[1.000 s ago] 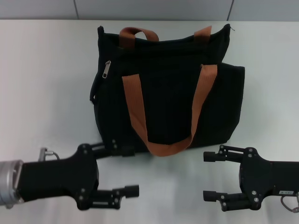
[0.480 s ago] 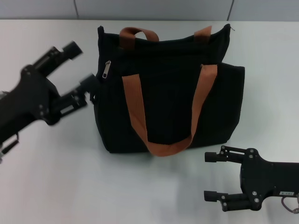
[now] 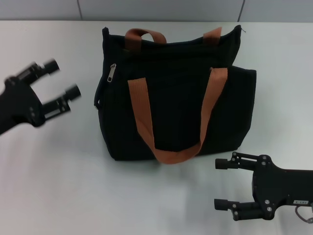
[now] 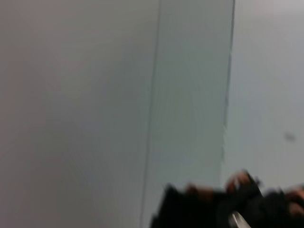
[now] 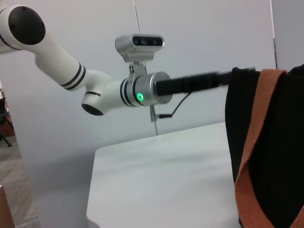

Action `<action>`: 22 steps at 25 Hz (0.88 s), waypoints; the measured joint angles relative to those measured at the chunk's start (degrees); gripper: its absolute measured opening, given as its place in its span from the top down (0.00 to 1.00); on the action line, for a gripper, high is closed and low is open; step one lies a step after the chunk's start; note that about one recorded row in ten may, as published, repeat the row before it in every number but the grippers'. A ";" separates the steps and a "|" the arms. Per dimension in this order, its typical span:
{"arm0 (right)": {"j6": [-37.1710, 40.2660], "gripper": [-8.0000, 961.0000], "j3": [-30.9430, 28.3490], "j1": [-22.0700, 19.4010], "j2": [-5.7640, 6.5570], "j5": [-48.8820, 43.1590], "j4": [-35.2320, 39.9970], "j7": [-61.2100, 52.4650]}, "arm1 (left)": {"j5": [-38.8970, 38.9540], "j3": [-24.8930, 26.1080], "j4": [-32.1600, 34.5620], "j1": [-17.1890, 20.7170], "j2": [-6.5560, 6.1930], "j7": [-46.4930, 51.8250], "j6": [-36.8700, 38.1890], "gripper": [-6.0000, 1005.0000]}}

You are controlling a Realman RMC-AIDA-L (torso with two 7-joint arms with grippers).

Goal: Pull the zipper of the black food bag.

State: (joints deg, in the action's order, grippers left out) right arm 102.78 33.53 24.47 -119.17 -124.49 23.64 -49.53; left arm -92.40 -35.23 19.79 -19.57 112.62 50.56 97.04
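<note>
The black food bag [image 3: 181,98] stands upright in the middle of the white table, its rust-orange handles [image 3: 142,117] spread over the front. The silver zipper [image 3: 111,73] pull hangs near the bag's upper left corner. My left gripper [image 3: 62,77] hovers open to the left of the bag, fingers pointing toward the zipper, a clear gap away from it. Open and empty, my right gripper [image 3: 218,184] rests near the front right of the table, below the bag. In the right wrist view, the bag [image 5: 280,137] and one handle [image 5: 254,147] fill the side.
The white table [image 3: 58,171] stretches around the bag, ending at a grey wall behind. The right wrist view shows my left arm [image 5: 142,92], white with a green ring light, reaching across above the table. The bag [image 4: 209,209] is only a dark blur in the left wrist view.
My left gripper rose from the table's front edge to the bag's left side, then drew back leftward, away from the zipper. The right arm has stayed put.
</note>
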 joint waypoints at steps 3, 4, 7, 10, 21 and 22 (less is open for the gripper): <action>0.03 0.15 -0.39 0.15 0.05 0.03 0.00 -0.31 | -4.20 0.03 0.27 -0.49 0.05 0.16 -1.62 0.18; 0.07 0.15 -0.53 0.14 0.08 0.03 0.01 -0.33 | -5.02 0.03 0.28 -0.70 0.21 0.18 -2.42 0.18; 0.30 0.15 -0.67 0.25 0.08 0.05 0.02 -0.44 | -5.76 -0.01 0.27 -1.35 0.86 -0.05 -4.53 0.18; 0.37 0.15 -0.70 0.32 0.08 0.05 0.01 -0.48 | -6.28 -0.05 0.27 -2.28 1.31 -0.08 -6.33 0.18; 0.40 0.15 -0.76 0.43 0.08 0.72 0.00 -0.62 | -7.14 0.34 0.25 -7.29 2.78 -1.78 -10.71 0.18; 0.40 0.15 -0.76 0.43 0.08 0.79 0.00 -0.62 | -7.14 0.37 0.32 -7.62 2.90 -2.05 -10.87 0.18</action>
State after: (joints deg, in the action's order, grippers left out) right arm 103.18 32.78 24.90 -119.09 -123.70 23.64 -50.15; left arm -99.55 -34.85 20.10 -27.19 115.52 48.51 86.17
